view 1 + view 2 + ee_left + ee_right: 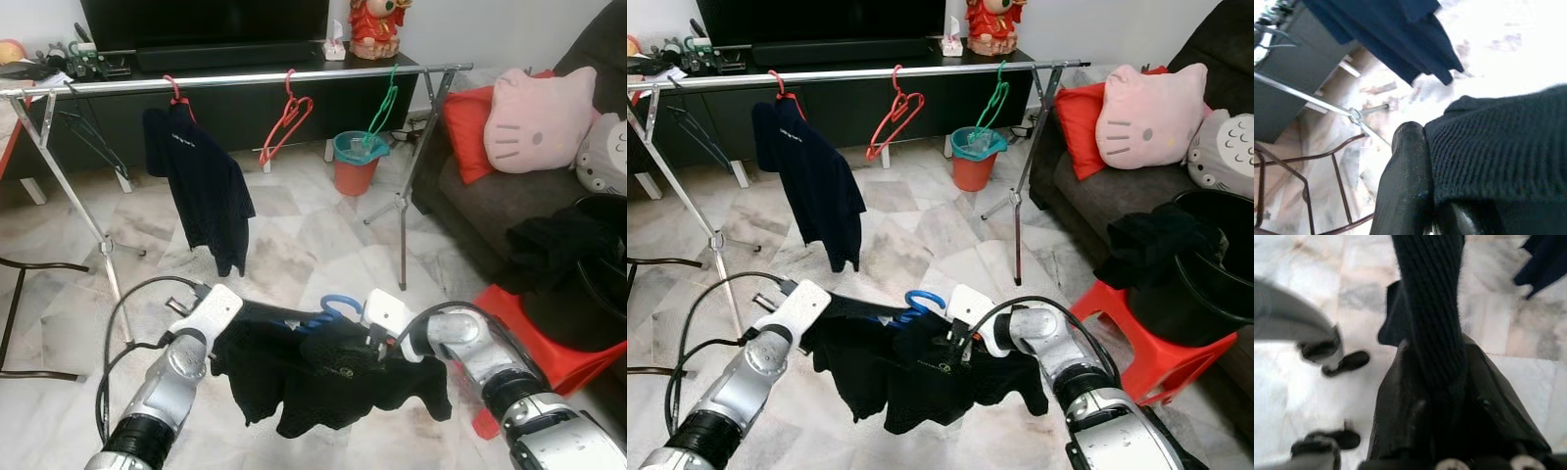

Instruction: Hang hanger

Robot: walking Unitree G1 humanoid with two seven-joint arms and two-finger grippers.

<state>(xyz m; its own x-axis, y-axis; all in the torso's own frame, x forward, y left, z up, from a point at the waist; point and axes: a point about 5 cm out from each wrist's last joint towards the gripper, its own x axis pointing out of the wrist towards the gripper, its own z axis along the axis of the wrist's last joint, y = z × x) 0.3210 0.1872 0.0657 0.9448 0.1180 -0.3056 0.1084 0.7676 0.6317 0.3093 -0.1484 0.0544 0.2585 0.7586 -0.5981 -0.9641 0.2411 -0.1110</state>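
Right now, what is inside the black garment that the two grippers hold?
A blue hanger: its hook rises above the black garment, between the left gripper and the right gripper. The garment covers the hanger's arms, so how they sit inside cannot be seen.

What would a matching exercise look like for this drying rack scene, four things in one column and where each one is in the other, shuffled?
Things:
1. black garment
2. navy shirt
3. green hanger
4. pink cushion

Places:
A. on the sofa
B. hanging at the rail's right end, with nothing on it
C. held low between the left gripper and right gripper
D. hanging on the rail from a red hanger

Pairs: 1-C, 2-D, 3-B, 4-A
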